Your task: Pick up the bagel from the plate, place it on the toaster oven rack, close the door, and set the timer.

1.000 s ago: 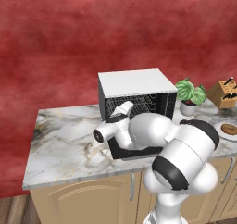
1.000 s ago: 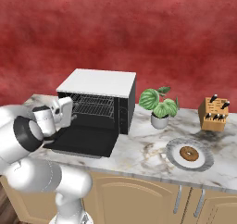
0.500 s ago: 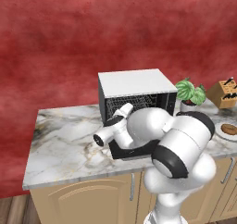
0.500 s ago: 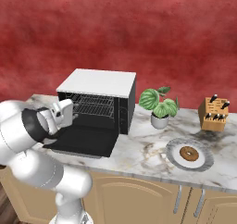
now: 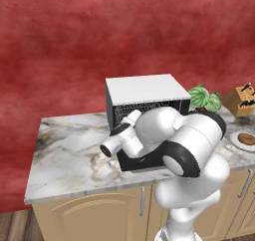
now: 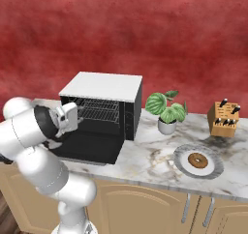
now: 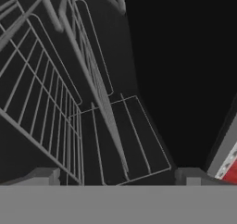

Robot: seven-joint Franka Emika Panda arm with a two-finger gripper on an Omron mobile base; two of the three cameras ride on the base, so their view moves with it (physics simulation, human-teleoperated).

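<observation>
Claw at the oven mouth, bagel not yet fetched

The claw [image 6: 68, 118] hangs spread wide and empty before the rack [image 6: 97, 110], above the lowered door [image 6: 89, 147]; the bagel [image 6: 197, 160] lies on its plate [image 6: 213, 169], well apart along the surface; swinging out carelessly could snag the rack.

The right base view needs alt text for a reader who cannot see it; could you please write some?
A white robot arm holds its open hand in front of a black toaster oven, whose door lies folded down, showing the wire rack. To the right on the marble counter, a bagel sits on a plate, behind them a potted plant and a knife block.
</observation>
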